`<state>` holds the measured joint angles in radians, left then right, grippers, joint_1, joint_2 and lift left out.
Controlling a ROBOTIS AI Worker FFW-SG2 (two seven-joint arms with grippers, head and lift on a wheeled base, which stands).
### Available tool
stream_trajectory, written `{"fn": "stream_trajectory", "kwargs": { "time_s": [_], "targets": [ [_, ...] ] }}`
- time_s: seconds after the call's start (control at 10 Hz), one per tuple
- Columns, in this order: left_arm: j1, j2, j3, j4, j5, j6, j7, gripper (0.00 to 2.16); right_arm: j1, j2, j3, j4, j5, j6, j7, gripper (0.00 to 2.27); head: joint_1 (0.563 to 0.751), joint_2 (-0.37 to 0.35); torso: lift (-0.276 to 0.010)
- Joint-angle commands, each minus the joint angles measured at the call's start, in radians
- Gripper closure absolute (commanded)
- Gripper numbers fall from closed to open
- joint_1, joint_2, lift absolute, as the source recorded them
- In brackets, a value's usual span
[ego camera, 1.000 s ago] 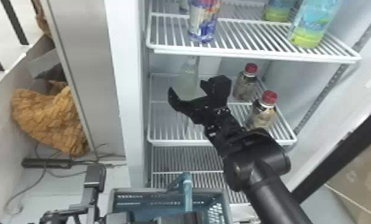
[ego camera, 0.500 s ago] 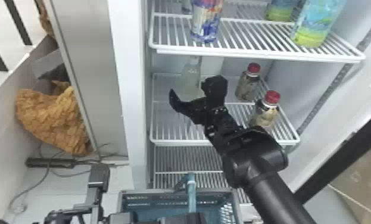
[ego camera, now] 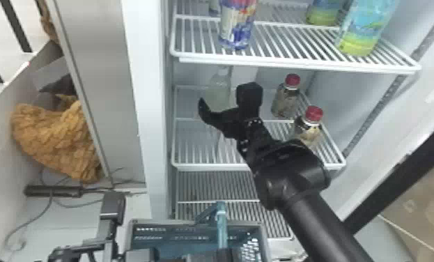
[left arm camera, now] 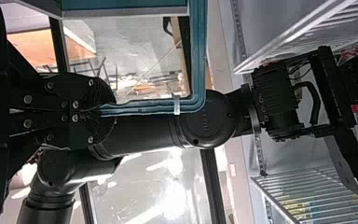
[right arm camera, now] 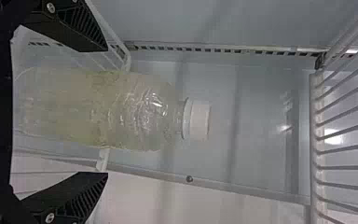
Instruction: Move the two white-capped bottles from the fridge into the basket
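White-capped bottle [right arm camera: 140, 112]: grasp pending.
Right tool [ego camera: 225, 99], twelve o'clock, apart; advance, then closing, seemingly required. Left tool [left arm camera: 106, 111] clamped on basket handle [left arm camera: 149, 107].
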<state>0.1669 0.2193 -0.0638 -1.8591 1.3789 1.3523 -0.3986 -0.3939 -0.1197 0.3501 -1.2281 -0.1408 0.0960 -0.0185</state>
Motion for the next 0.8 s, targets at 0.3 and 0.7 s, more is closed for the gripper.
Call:
{"fn": "stream_trajectory", "kwargs": {
  "time_s": [0.3, 0.7],
  "targets": [
    [-0.003, 0.0, -0.006, 0.002, 0.001, -0.002, 0.001, 1.15, -0.031, 0.0, 0.037, 0.044, -0.061, 0.0, -0.001, 0.89, 0.695, -0.153, -0.26],
    [-0.003, 0.0, -0.006, 0.005, 0.005, -0.002, 0.001, 1.15, -0.021, 0.0, 0.039, 0.046, -0.081, -0.062, 0.0, 0.89, 0.695, -0.143, -0.26]
  ]
}}
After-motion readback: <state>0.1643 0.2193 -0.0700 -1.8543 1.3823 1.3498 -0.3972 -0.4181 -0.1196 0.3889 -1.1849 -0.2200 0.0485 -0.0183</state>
